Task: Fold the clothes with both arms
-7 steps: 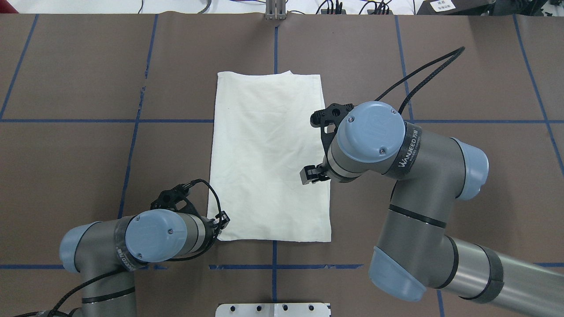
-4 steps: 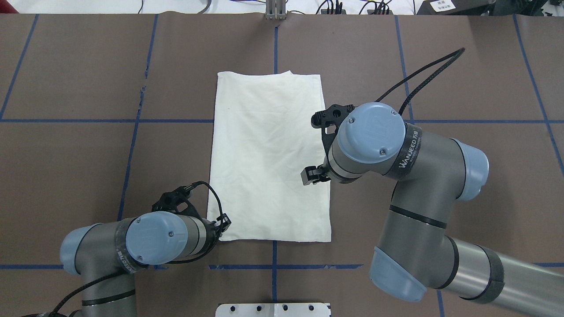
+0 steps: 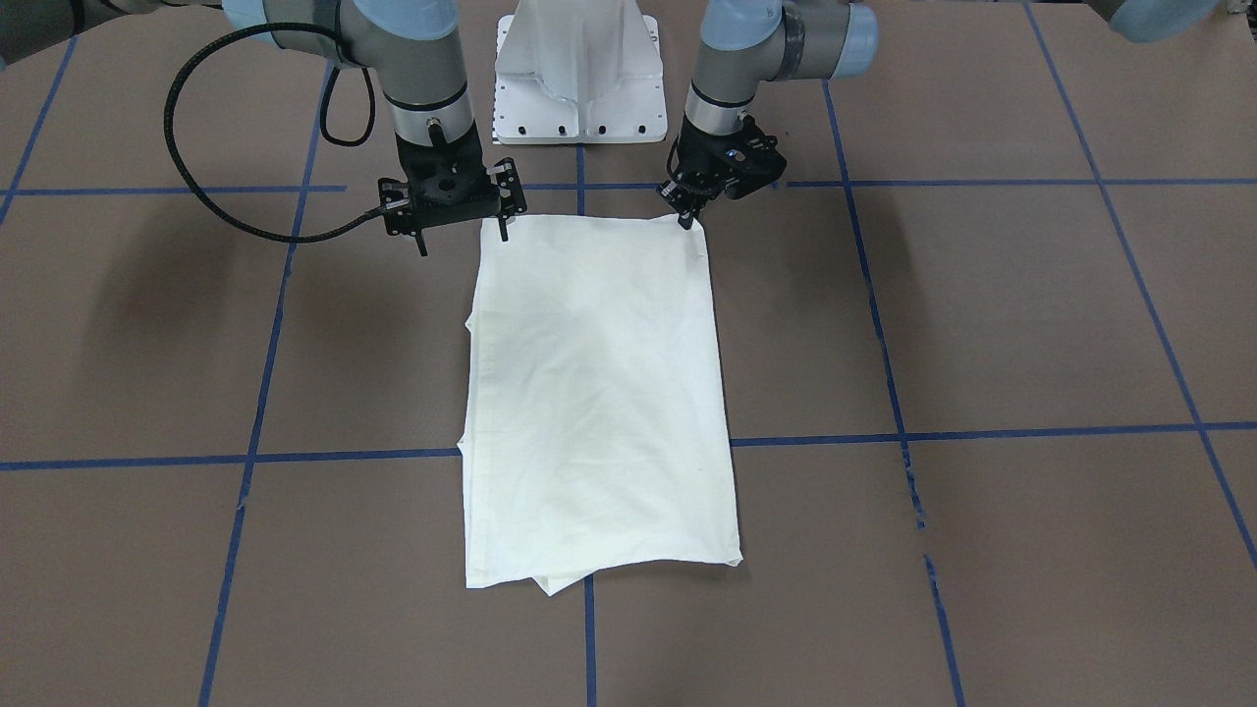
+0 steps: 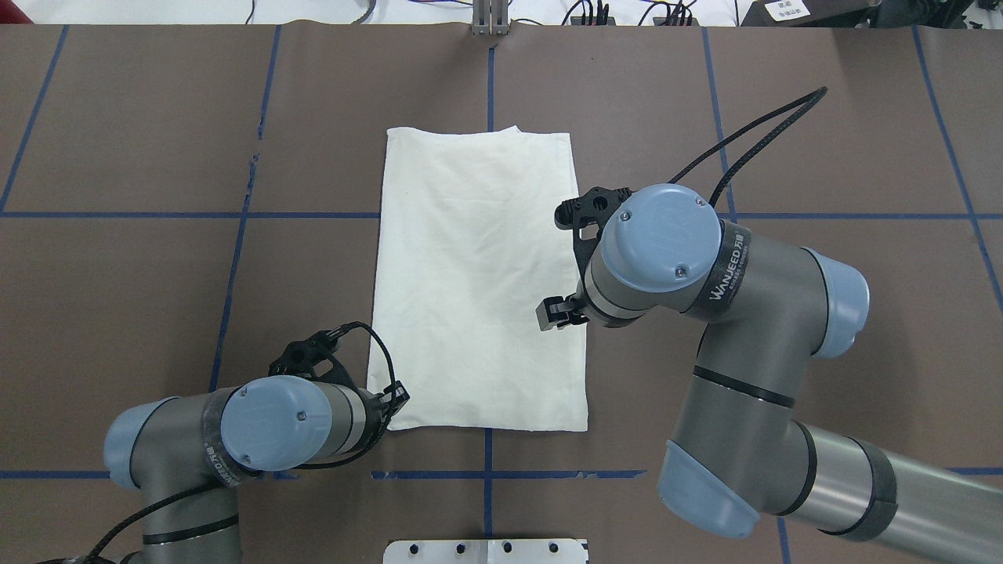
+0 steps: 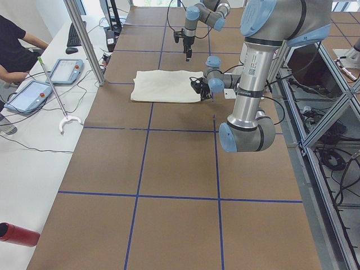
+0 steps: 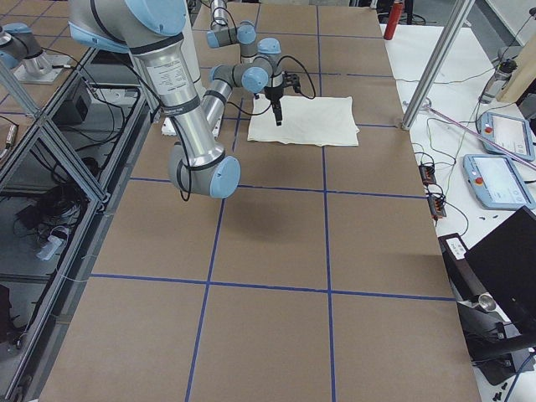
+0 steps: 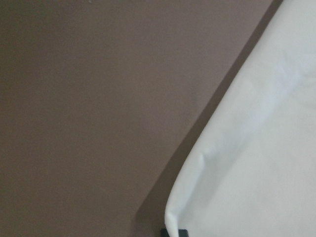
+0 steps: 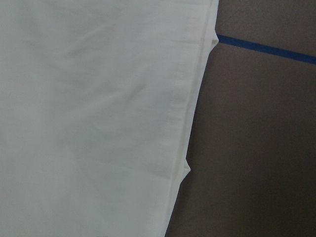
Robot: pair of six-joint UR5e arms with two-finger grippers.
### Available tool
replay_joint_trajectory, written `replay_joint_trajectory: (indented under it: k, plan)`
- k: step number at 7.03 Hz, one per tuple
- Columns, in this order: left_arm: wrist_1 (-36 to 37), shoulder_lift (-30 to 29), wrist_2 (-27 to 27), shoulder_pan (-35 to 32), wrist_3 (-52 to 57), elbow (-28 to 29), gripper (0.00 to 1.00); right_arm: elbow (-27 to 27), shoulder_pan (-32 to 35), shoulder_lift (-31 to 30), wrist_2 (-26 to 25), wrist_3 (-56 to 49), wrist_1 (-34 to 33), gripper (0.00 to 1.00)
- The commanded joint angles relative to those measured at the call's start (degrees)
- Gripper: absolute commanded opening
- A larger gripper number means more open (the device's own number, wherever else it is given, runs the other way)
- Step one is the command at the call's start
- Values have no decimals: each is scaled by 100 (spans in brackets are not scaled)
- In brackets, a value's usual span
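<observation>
Over the last second the right claw [image 3: 463,236] has slid slightly toward the bottom of the overhead frame and the left arm's wrist has drifted a little toward the lower left, while the shirt [image 4: 478,274] lies as it did. Bare brown table [image 4: 157,117] surrounds the shirt on every side, with wide open stretches at the left and right of the overhead frame, crossed by blue tape lines [image 4: 235,258] and the two arms. The shirt's long edges run up and down the frame, at its centre. In the front-facing view the right claw hangs at the shirt's upper left corner with its jaws spread wide, one finger over the cloth and the other over the table, holding nothing. The left claw [image 4: 396,394] sits at the shirt's lower left corner in the overhead frame. Its fingers stand close together there, and they pinch the cloth. The shirt is folded into a tall rectangle, plain cream side up and lightly creased. A lower layer pokes out at its bottom edge in the front-facing view.
</observation>
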Motion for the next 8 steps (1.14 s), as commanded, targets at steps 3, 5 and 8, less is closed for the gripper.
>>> replay_joint_trajectory:
  k: [3, 5, 8]
  plan:
    - [-7, -28, -46, 32, 123, -241, 0, 26, -672, -17, -35, 2695, 155, 100]
    - [-7, -19, -46, 32, 132, -232, 0, 35, -1034, -182, -323, 4567, 645, 100]
    - [-15, -62, -46, 32, 132, -223, 0, -421, -1246, -272, -825, 5565, 1255, 100]
